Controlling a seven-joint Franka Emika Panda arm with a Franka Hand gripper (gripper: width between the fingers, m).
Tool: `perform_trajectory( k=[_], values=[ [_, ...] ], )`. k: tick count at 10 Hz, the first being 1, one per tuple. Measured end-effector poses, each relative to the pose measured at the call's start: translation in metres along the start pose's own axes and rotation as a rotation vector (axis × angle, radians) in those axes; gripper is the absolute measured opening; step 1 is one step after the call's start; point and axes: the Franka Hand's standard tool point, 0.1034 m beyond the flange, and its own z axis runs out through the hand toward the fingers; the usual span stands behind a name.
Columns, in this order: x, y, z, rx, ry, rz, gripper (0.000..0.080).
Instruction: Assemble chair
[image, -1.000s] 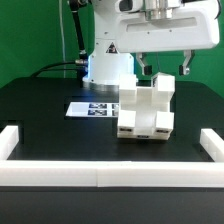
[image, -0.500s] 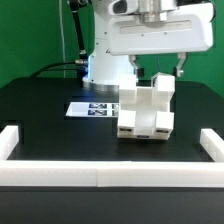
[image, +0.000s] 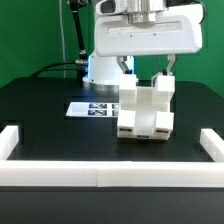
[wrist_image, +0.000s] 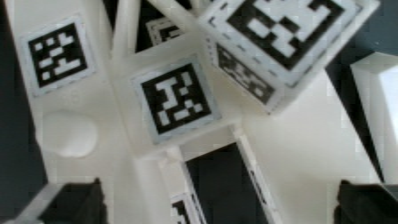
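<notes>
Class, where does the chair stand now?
In the exterior view the chair stands on the black table, with the marker board on that view's left and the open hand just above.

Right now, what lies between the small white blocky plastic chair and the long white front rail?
Only bare black tabletop between the chair and the rail; the exterior view shows it.

Your gripper (image: 145, 70) hangs at the top middle of the exterior view, pointing straight down, its broad white body level and the wrist (image: 140, 8) rising out of frame above it. You have its two fingers (image: 122, 64) spread wide apart, one towards the exterior view's left and one towards its right, tips at equal height; in the wrist view the gripper (wrist_image: 217, 200) shows only as two dark fingertips set far apart. The arm's white base (image: 101, 68) stands farther back, slightly to the exterior view's left of the gripper.
</notes>
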Motion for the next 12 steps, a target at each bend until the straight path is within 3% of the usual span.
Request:
perform_trajectory(
  k=[3, 10, 12],
  values=[
    [0.009, 0.000, 0.003, -0.009, 0.018, -0.043, 0.0648],
    [0.065, 0.019, 0.020, -0.065, 0.078, -0.131, 0.0648],
    [0.077, 0.007, 0.021, -0.064, 0.080, -0.145, 0.0648]
  ],
)
